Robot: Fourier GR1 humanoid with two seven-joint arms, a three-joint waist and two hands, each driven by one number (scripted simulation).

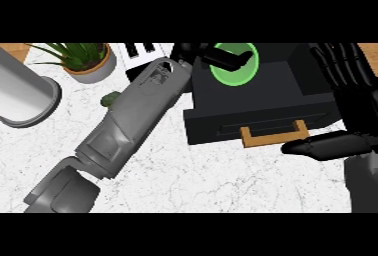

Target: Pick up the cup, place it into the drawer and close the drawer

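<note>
The green cup (238, 74) is held over the left part of the open black drawer (251, 107). My left forearm crosses the counter from the lower left, and my left hand (218, 56) grips the cup at its left rim, hiding part of it. The drawer's front panel carries a brown handle (273, 136). My right hand (345, 75) stands open along the drawer's right side, fingers straight and pointing away from me. Its thumb (325, 146) lies just right of the handle, in front of the front panel.
A potted plant (87, 61) stands at the back left, with a large grey round container (26, 95) to its left. A small dark green object (111, 99) shows beside my left forearm. A black-and-white striped item (140, 52) lies behind the arm. White marble counter (221, 180) spreads in front.
</note>
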